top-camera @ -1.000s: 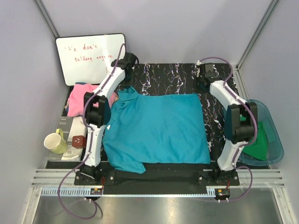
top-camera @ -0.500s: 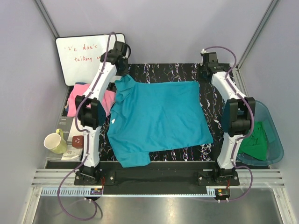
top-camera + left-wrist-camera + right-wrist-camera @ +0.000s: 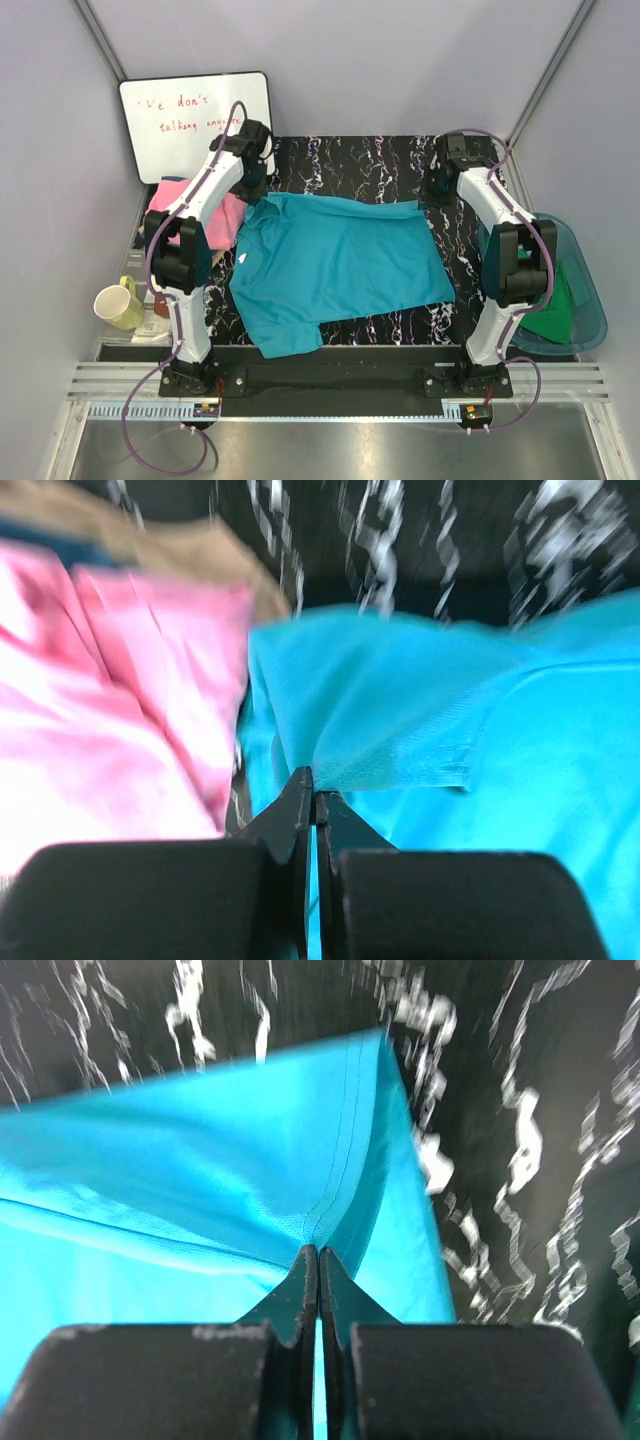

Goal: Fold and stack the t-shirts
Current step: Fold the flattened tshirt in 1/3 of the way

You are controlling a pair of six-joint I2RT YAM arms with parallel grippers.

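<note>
A teal-blue cloth t-shirt (image 3: 340,265) lies spread over the middle of the black, white-veined table mat (image 3: 350,160). Its collar is toward the mat's left side and one sleeve reaches toward the mat's near edge. The far strip of the mat is uncovered.

The left gripper (image 3: 312,795) is at the shirt's far-left corner, near the mat's far-left part. Its jaws are pressed together on a raised fold of the teal cloth with no gap showing between them. The right gripper (image 3: 318,1252) is at the shirt's far-right corner, toward the mat's right edge. Its jaws are likewise closed tight, pinching a peaked pleat at the hem. Both wrist views are blurred.

A soft pink cloth t-shirt (image 3: 163,210) lies bunched just off the mat's left edge. In the left wrist view it touches the teal shirt's edge, with a strip of tan cloth (image 3: 190,550) beyond it.

Off the mat's right edge sits a translucent blue plastic tub (image 3: 592,300) with a folded green t-shirt (image 3: 548,310) inside.

A white rectangular whiteboard with red handwriting (image 3: 190,120) leans beyond the mat's far-left corner. A pale yellow ceramic mug (image 3: 118,303) stands left of the mat's near-left corner.
</note>
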